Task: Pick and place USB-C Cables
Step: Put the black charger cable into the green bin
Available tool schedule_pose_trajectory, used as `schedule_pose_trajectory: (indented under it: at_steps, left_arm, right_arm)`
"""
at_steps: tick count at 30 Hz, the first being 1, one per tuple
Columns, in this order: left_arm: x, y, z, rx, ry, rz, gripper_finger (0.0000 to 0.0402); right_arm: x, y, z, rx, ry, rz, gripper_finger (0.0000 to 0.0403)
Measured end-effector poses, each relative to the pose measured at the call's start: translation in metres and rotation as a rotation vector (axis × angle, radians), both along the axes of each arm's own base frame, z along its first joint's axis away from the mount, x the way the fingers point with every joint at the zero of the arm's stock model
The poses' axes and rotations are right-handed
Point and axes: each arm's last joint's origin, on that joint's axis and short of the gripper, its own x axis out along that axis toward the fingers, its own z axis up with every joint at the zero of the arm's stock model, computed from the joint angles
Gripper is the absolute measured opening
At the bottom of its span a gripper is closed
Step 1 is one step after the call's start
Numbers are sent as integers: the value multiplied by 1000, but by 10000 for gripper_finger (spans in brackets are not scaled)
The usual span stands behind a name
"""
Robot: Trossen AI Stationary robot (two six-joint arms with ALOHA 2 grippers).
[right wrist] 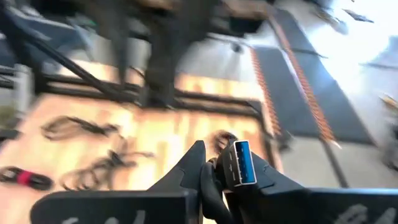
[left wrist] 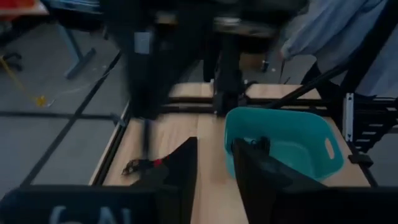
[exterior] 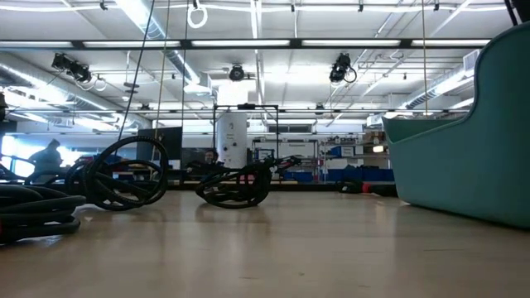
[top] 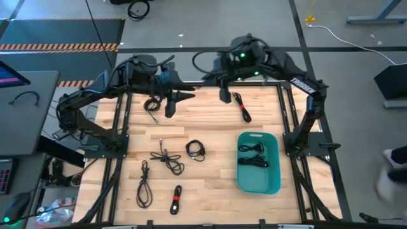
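Several black USB-C cable bundles lie on the wooden table: one (top: pixel 152 105) by the left arm, a loose one (top: pixel 166 159), a coil (top: pixel 196 150), a long loop (top: pixel 144 184) and two red-banded ones (top: pixel 176 199). Two more (top: pixel 252 154) lie in the teal tub (top: pixel 275 166). My left gripper (top: pixel 179 103) is open near the far edge and faces the tub (left wrist: pixel 292 134); it holds nothing. My right gripper (top: pixel 224 94), also at the far edge, is shut on a cable (top: pixel 242 107). The low view shows coils (exterior: pixel 236 184) and the tub (exterior: pixel 464 165), but neither gripper. My right gripper (right wrist: pixel 227 168) pinches a cable by its plug end between the two fingertips. The blue-tongued plug (right wrist: pixel 243 163) sticks out past them. In the high view the rest of the bundle (top: pixel 245 113) is hidden under the gripper; it is lifted clear.
A black frame (top: pixel 286 114) runs around the table top, with uprights at both sides. The tub stands near the right edge. Bare wood (top: pixel 203 121) lies between the far edge and the cables in the middle. A desk (top: pixel 25 108) stands to the left of the table.
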Motion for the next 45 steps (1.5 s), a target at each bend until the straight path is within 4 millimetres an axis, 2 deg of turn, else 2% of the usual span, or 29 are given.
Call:
schedule_pose_trajectory:
  at_steps: [5,9,12,16,21,28,32,36,45]
  left_arm:
    - [3,-9,5,33,-46,-44,130]
    - [3,-9,4,30,-36,-44,130]
    - [2,-7,3,31,-33,-35,130]
    - [2,-4,4,31,-36,-24,130]
    - [1,-1,4,31,-35,-14,130]
    - [2,-2,3,30,-35,-16,130]
    - [2,-2,3,31,-34,-15,130]
    - [2,-2,3,31,-34,-15,130]
    - [1,-2,3,30,-34,-15,130]
  right_arm:
    - [-34,-6,5,-15,108,-156,49]
    - [-69,2,10,49,199,-264,49]
    - [-91,16,10,122,276,-315,49]
    - [-109,41,10,209,343,-334,49]
    - [-118,75,16,283,293,-265,49]
    - [-139,115,7,310,281,-358,49]
    - [-152,130,-8,342,281,-427,49]
    - [-163,143,-31,369,288,-497,49]
    - [-171,176,-105,521,185,-547,49]
